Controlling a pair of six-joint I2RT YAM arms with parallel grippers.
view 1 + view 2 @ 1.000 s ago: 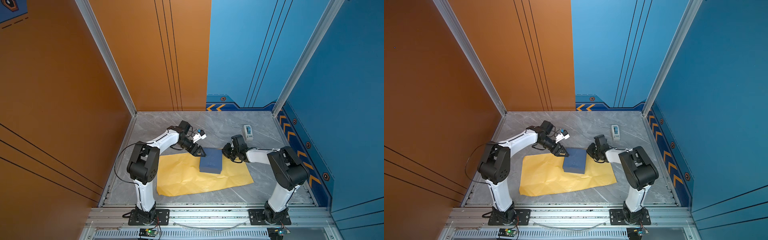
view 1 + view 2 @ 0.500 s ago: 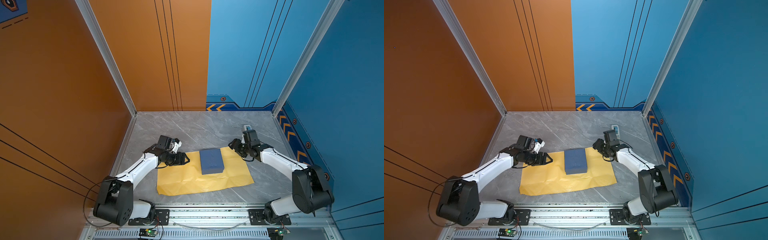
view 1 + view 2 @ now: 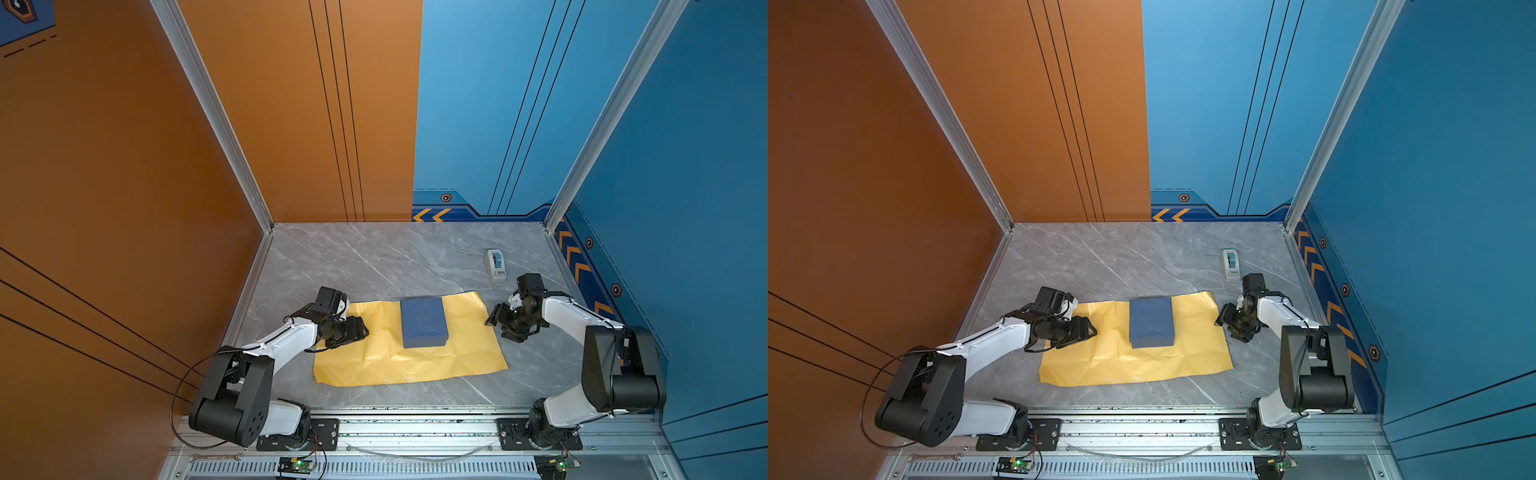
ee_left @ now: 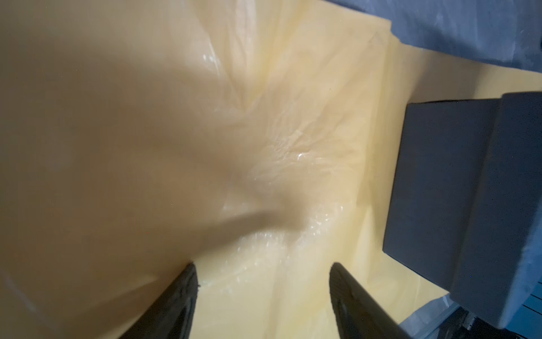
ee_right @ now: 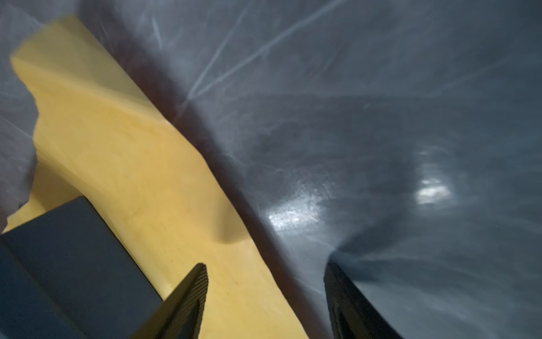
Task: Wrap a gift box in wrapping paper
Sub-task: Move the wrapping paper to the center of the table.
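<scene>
In both top views the gift box point(image 3: 423, 322) lies flat in the lower middle of the frame. It rests on the upper half of the wrapping paper point(image 3: 395, 365), which is spread pale-yellow face up on the grey marbled surface point(image 3: 374, 257). The left claw point(image 3: 360, 331) is over the paper's left part, released, jaws apart with nothing between. The right claw point(image 3: 500, 326) is just off the paper's right edge, likewise released and empty. 1 white tape dispenser point(image 3: 495, 264) stands to the upper right of the box, well apart.
</scene>
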